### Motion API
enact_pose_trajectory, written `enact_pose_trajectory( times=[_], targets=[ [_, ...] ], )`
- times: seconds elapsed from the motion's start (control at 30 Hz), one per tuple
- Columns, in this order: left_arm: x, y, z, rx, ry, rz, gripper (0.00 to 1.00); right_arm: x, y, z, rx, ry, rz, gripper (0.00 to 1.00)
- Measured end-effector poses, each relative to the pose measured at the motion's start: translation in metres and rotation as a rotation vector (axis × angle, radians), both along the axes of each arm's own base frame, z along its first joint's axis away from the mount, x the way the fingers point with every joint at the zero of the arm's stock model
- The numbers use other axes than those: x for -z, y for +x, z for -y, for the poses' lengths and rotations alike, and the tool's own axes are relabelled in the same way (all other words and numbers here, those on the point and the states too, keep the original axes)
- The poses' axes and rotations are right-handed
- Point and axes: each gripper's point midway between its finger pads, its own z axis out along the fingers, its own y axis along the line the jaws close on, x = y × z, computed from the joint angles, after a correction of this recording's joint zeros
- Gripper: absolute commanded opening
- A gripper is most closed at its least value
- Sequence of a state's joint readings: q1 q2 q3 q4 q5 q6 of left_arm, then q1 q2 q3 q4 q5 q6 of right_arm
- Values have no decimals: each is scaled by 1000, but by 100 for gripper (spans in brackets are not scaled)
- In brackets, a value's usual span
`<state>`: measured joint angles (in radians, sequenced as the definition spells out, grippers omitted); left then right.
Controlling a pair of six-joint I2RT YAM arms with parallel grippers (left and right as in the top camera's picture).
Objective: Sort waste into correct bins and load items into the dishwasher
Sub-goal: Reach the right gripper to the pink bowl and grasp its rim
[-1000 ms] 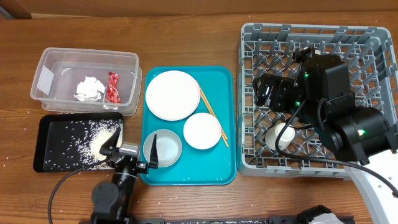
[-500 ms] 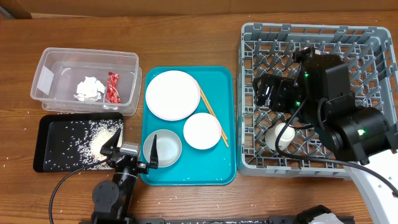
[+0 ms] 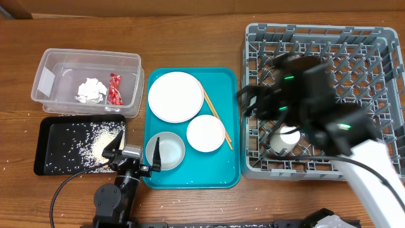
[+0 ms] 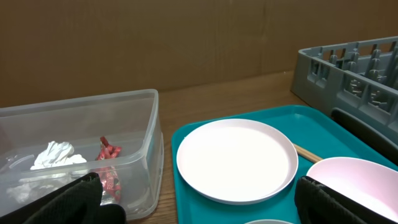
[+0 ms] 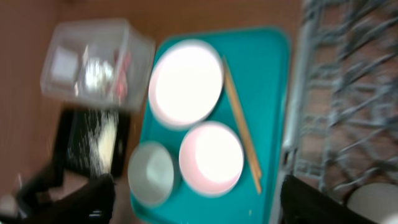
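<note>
The white plate [image 3: 175, 96], two white bowls [image 3: 205, 133] [image 3: 165, 152] and the chopsticks [image 3: 217, 117] lie on the teal tray. The small white cup [image 3: 288, 138] sits in the grey dish rack [image 3: 316, 38]. The red wrapper [image 3: 114, 88] and tissue wad [image 3: 90, 90] lie in the clear tub [image 3: 88, 60]. Rice [image 3: 104, 142] lies in the black tray [image 3: 50, 136]. My right gripper [image 3: 253, 101], blurred, is open and empty over the rack's left edge; its wrist view [image 5: 196, 196] looks down on the bowls. My left gripper [image 3: 133, 158] [image 4: 205, 211] is open and empty at the table's front.
The teal tray [image 3: 221, 164] lies between the bins and the rack. A few rice grains lie on the wood near the black tray's front. The rack's near wall [image 4: 348, 81] rises right of the tray.
My right arm has swung left from over the rack's middle toward the teal tray, with motion blur. The cup stays in the rack. The left arm has not moved.
</note>
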<state>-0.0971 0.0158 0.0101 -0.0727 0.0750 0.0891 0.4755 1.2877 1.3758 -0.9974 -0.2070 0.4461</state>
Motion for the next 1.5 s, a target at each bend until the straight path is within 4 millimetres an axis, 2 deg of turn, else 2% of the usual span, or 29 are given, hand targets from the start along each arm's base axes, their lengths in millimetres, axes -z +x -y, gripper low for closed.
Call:
enact_pose_trajectory(
  times=[0.03,0.07,0.13,0.2,0.27,0.5,0.63,0.73,0.77,0.87,0.93,1.17,1.27,1.4,1.5],
  targets=[
    [0,0,0,0,0,0,100,24,-8,-20,-63,-22,-57,66],
    [0,0,0,0,0,0,100,31,-10,-25,-78,-29,-74,64],
    [0,0,0,0,0,0,100,69,-19,-45,-127,-81,-157,61],
    [0,0,0,0,0,0,100,102,-25,-56,-128,-142,-235,57],
    [0,0,0,0,0,0,100,127,-23,-60,-90,-186,-283,56],
    [0,0,0,0,0,0,100,177,4,-65,41,-249,-320,50],
    [0,0,0,0,0,0,100,206,8,-54,88,-338,-353,50],
    [0,0,0,0,0,0,100,227,9,-46,122,-399,-379,41],
    [0,0,0,0,0,0,100,230,9,-44,125,-410,-383,36],
    [0,0,0,0,0,0,100,232,9,-42,140,-422,-386,13],
    [0,0,0,0,0,0,100,233,7,-40,135,-430,-391,5],
    [0,0,0,0,0,0,100,232,4,-39,140,-429,-407,4],
    [0,0,0,0,0,0,100,226,1,-35,142,-440,-411,4],
    [0,0,0,0,0,0,100,201,4,-28,151,-451,-350,4],
    [0,0,0,0,0,0,100,151,16,-14,183,-454,-193,4]
  ],
)
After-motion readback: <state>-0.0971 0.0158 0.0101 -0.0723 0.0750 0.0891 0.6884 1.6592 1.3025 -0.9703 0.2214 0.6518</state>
